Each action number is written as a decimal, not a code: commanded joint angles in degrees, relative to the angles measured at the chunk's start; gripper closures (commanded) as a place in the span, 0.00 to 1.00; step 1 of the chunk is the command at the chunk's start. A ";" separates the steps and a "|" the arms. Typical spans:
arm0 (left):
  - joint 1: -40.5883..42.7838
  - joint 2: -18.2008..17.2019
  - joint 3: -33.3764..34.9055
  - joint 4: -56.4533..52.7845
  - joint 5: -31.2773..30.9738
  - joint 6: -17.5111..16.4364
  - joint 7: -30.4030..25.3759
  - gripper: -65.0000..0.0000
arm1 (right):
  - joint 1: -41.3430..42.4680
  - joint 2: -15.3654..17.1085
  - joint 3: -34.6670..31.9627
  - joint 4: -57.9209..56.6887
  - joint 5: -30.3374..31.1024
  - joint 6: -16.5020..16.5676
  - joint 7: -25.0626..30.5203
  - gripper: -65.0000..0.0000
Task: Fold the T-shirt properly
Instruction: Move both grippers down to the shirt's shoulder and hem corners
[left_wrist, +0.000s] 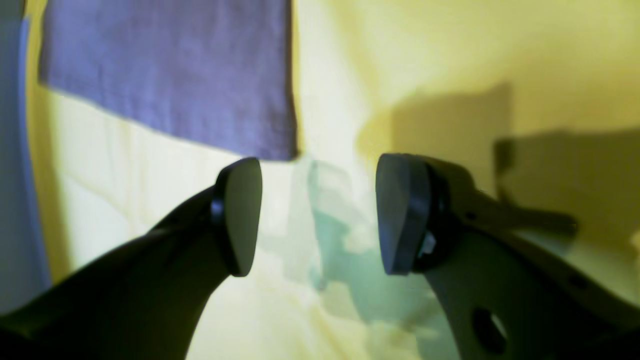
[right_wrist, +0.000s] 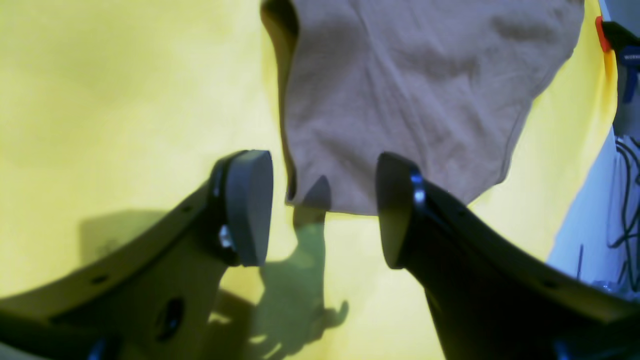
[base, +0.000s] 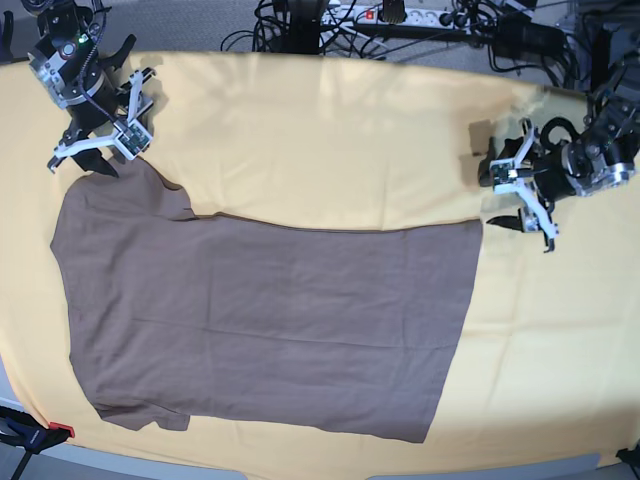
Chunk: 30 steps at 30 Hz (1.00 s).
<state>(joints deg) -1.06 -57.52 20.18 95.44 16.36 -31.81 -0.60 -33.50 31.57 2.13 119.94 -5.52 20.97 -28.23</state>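
Garment position: the T-shirt (base: 270, 320) lies spread flat on the pale-yellow cloth (base: 330, 150) that covers the tabletop. Its long axis runs across the base view, sleeves and shoulder end toward that view's left, straight hem toward its right. Neither long side appears folded inward yet, a sleeve still sticking out from each in that view.

Right claw (base: 100, 135): it hangs at the shoulder end, over the upper sleeve corner. In the right wrist view the right claw (right_wrist: 325, 210) stands wide, nothing between its pads, and the sleeve edge of the T-shirt (right_wrist: 400, 100) lies directly ahead of the gap, just beyond the fingertips. No contact with the fabric is evident.

Left claw (base: 525, 205): it stands beside the hem end, just off the upper hem corner, over bare cloth. In the left wrist view the left claw (left_wrist: 320, 215) is likewise wide and holds nothing; the hem corner of the T-shirt (left_wrist: 175, 75) lies ahead and to the left of the gap, near but apart.

Assessment: each arm faces its own end of the same long edge, the right arm nearer the sleeve, the left nearer the hem. A lengthwise fold would likely call for both corners to be pinched first; the left claw seems to need the larger correction, toward the shirt.
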 joint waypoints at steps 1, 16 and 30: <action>-3.17 -1.40 1.66 -0.48 0.61 1.75 -0.96 0.44 | -0.20 0.76 0.50 0.74 -0.20 -0.46 0.59 0.46; -24.59 7.63 23.04 -11.78 2.43 2.82 2.58 1.00 | 0.66 0.55 0.48 -6.73 2.14 1.11 0.11 0.46; -24.87 7.80 22.99 -11.26 0.59 2.84 2.60 1.00 | 8.74 0.85 0.48 -12.35 7.54 4.59 -0.02 1.00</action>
<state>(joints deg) -24.88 -48.71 43.51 83.59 17.39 -28.77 2.42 -24.73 31.42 2.15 107.07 2.04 25.54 -28.23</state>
